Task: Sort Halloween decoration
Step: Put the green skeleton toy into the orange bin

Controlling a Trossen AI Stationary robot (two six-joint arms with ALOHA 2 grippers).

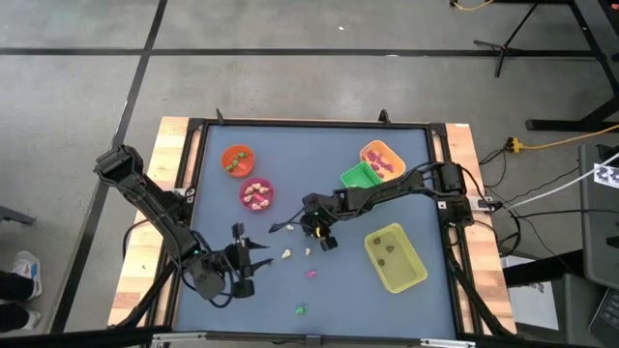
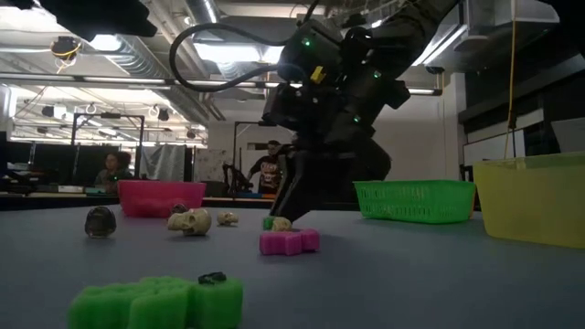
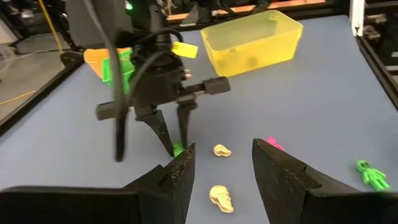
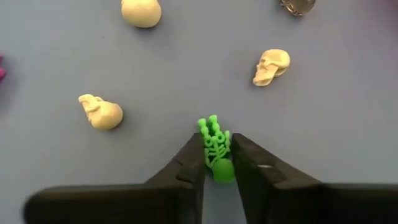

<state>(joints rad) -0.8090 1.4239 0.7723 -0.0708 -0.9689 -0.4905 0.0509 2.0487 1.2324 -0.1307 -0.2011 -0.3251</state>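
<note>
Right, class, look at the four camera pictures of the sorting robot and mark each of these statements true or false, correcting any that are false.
1. The right gripper has its fingers around a green skeleton. True.
2. The left gripper is holding a cream skull. False: it is open and holds nothing; the cream skull lies on the table between its fingers, untouched.
3. The yellow tray stands on the right arm's side of the table. True.
4. The pink cup is empty. False: pale trinkets lie in it.
5. A pink trinket lies loose on the table. True.
6. The orange cup sits inside the green tray. False: it stands apart, beside the pink cup.
</note>
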